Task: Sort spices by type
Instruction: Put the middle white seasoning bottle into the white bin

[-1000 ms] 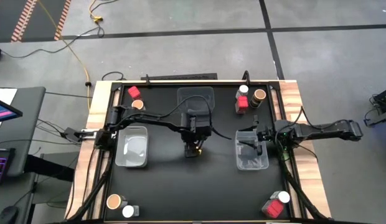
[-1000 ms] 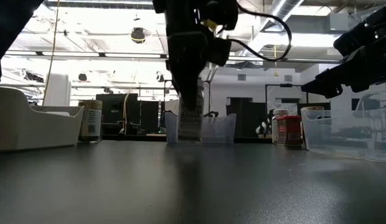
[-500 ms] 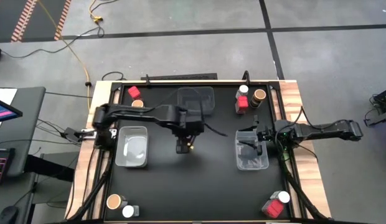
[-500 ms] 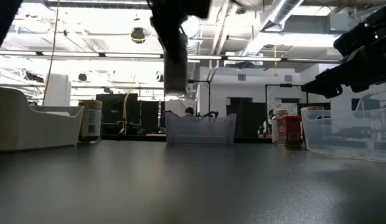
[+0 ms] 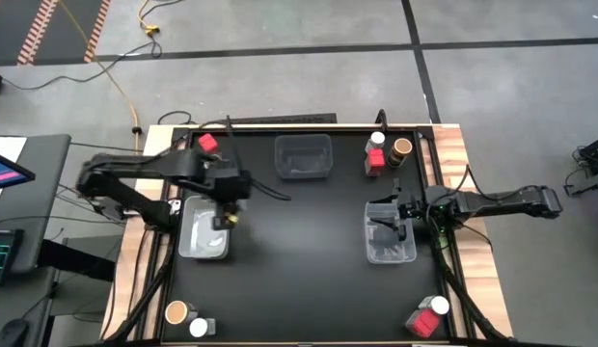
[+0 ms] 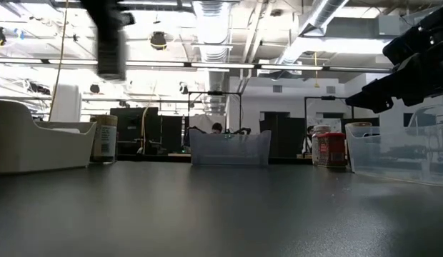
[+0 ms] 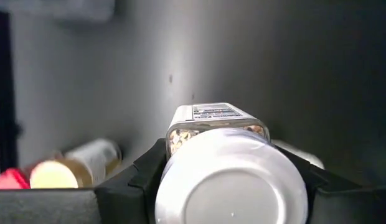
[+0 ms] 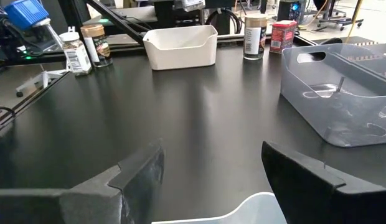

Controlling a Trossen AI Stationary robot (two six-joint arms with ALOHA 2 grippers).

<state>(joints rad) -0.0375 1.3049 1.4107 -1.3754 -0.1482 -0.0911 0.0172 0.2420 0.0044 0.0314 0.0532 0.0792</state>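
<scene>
Your left gripper is pinched tight on a white-capped spice jar, cap toward the wrist cam, label end pointing away. In the high view it's up off the table, over the right edge of the left bin. Holding by the body just under the cap makes sense, since that leaves the base free to go down flat into the bin. The low view shows the jar as a dark blur high up, well clear of the surface.

Right gripper sits over the right bin, fingers spread apart w/ nothing between them, arm stretched in from the right edge. Looks like it's just waiting.

Rest of the spices sit in clusters at the corners:
- far left: red-topped jar, plus one more I can't make out behind your arm.
- far right: red-topped, white-capped and brown-lidded jar, close together.
- near left: tan-lidded jar beside a white-capped one.
- near right: red-topped jar touching a white-capped one.

The middle bin at the far side looks empty, and so do the other two as far as I can tell. So you're early, prob. first jar going in. Next: lower into the left bin, release upright. Watch the bin wall; you're near its edge, not centred.
</scene>
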